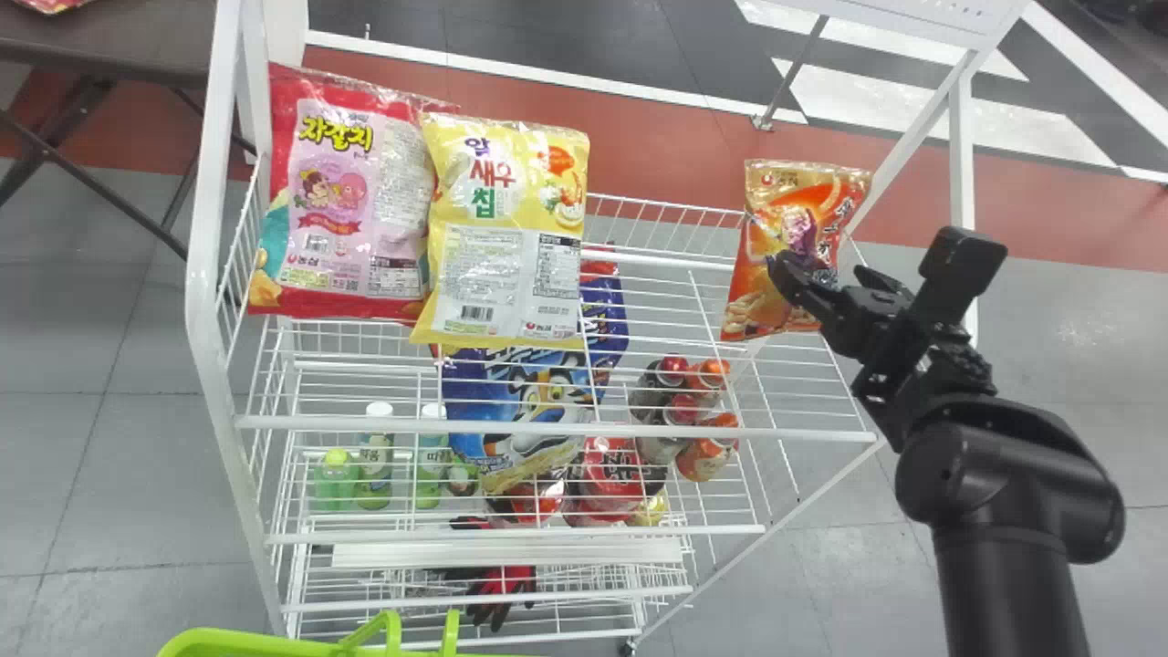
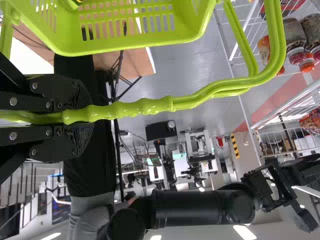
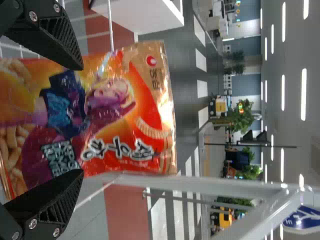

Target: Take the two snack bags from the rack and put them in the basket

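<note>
Right gripper (image 1: 818, 266) has fingers wide, orange bag (image 1: 772, 219) before them, and left gripper (image 2: 82, 116) holds basket handle (image 2: 145, 106) between its fingers.

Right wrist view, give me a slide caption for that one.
Right gripper open at an orange snack bag, white rack frame alongside.

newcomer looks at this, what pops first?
Likely the orange snack bag at the rack's right end, the open right claw close by. Then the red bag and yellow bag toward the left, and the lime-green basket, handle gripped by the left claw.
</note>
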### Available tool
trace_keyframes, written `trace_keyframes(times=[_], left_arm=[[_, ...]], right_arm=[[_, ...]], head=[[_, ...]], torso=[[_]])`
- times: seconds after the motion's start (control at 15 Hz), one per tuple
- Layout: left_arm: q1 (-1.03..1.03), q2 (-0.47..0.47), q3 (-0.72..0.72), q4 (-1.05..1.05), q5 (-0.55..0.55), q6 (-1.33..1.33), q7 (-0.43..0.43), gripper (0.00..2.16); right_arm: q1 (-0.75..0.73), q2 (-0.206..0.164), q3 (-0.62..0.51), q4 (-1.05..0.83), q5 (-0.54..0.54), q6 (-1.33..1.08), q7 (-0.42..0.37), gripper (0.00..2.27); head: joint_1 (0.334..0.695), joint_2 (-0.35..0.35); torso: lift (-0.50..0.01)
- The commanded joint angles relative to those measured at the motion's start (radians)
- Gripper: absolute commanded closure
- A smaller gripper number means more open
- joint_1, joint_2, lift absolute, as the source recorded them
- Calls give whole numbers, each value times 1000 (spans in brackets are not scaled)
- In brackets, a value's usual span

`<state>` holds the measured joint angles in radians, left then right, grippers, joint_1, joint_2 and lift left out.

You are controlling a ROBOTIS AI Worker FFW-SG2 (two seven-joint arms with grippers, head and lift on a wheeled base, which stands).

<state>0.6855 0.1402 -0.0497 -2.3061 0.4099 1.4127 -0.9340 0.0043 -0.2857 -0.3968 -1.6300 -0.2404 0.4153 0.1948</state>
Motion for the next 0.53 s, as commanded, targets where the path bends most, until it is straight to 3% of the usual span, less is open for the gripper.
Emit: trace_keyframes(times=[0.0, 0.47], left_arm=[[-14, -1, -6, 10, -2, 1, 9, 1868], [-9, 1, -21, 10, -6, 1, 21, 1868]], right_arm=[[-13, -12, -10, 39, 0, -8, 5, 73], [-69, 13, 30, 84, 7, -26, 37, 73]], head=[[695, -350], [695, -350]], torso=[[-11], [-11]])
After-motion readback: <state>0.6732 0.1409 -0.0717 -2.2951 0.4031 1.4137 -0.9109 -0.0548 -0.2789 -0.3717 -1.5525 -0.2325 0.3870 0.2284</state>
